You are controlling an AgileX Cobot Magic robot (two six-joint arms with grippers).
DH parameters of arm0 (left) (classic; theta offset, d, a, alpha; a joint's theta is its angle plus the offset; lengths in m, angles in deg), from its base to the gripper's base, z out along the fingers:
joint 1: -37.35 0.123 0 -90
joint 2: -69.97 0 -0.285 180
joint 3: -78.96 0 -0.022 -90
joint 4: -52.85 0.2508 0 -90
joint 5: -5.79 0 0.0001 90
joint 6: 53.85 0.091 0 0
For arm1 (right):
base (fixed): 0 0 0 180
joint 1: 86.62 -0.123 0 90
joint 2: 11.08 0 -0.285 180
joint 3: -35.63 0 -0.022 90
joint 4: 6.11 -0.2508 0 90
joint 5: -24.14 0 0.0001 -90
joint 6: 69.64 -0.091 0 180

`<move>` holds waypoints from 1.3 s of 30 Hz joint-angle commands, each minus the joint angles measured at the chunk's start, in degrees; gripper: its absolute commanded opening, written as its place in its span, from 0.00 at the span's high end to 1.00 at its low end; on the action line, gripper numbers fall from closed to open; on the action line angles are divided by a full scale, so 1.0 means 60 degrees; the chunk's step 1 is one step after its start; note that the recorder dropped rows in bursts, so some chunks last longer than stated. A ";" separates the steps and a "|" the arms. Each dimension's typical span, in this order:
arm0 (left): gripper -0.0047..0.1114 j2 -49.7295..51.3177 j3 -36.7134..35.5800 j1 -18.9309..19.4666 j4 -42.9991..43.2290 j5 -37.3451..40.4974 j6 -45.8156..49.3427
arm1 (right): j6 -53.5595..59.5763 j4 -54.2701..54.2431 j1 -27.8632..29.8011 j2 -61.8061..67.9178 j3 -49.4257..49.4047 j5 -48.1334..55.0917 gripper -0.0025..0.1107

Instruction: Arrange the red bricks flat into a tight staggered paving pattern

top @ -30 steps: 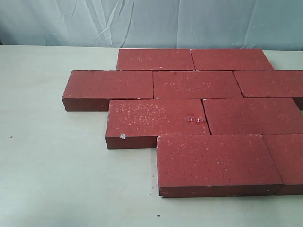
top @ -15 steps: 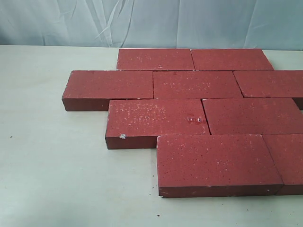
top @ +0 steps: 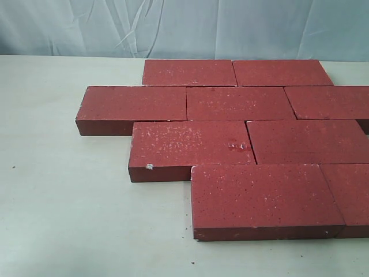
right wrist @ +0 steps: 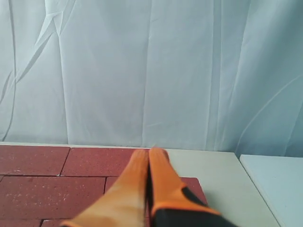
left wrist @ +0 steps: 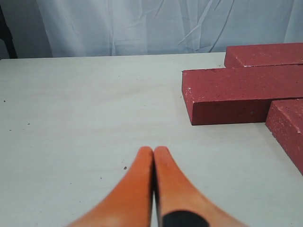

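Note:
Several red bricks (top: 236,138) lie flat on the pale table (top: 57,196), in four staggered rows pressed close together. Neither gripper shows in the exterior view. In the left wrist view my left gripper (left wrist: 154,150) is shut with nothing in it, its orange fingers over bare table, with the red bricks (left wrist: 236,94) off to one side and apart from it. In the right wrist view my right gripper (right wrist: 149,152) is also shut and holds nothing, hanging above the red bricks (right wrist: 52,182) near the far corner of the pattern.
A wrinkled pale blue curtain (top: 173,26) hangs behind the table. The table's right edge (right wrist: 246,189) runs beside the bricks, with a second pale surface (right wrist: 279,184) beyond it. Bare tabletop lies left of and in front of the bricks.

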 commanded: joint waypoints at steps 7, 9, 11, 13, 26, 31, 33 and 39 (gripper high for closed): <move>0.96 -0.0052 -0.0049 -0.0007 0.0015 -0.0114 0.0052 | 0.0029 -0.0057 0.0054 -0.0453 -0.0055 0.0798 0.99; 0.96 -0.0052 -0.0049 -0.0007 0.0015 -0.0114 0.0052 | -0.0017 -0.0004 0.0054 -0.0453 -0.0156 0.0730 0.99; 0.96 -0.0052 -0.0049 -0.0007 0.0015 -0.0114 0.0052 | -0.0232 -0.0004 0.0054 -0.0513 -0.0431 0.0421 0.99; 0.96 -0.0052 -0.0049 -0.0007 0.0015 -0.0114 0.0052 | -0.0551 -0.0004 0.0054 -0.0679 -0.0824 0.0053 0.99; 0.96 -0.0052 -0.0049 -0.0007 0.0015 -0.0114 0.0052 | -0.0635 -0.0202 0.0054 -0.2679 -0.3932 -0.1063 0.99; 0.96 -0.0052 -0.0049 -0.0007 0.0015 -0.0114 0.0052 | -0.0635 -0.0449 0.0054 -0.3369 -0.5177 -0.1510 0.99; 0.96 -0.0052 -0.0049 -0.0007 0.0015 -0.0114 0.0052 | -0.0635 -0.0475 0.0054 -0.3556 -0.5640 -0.1510 0.99; 0.96 -0.0052 -0.0049 -0.0007 0.0015 -0.0114 0.0052 | -0.0635 -0.0475 0.0054 -0.3556 -0.6457 -0.1757 0.99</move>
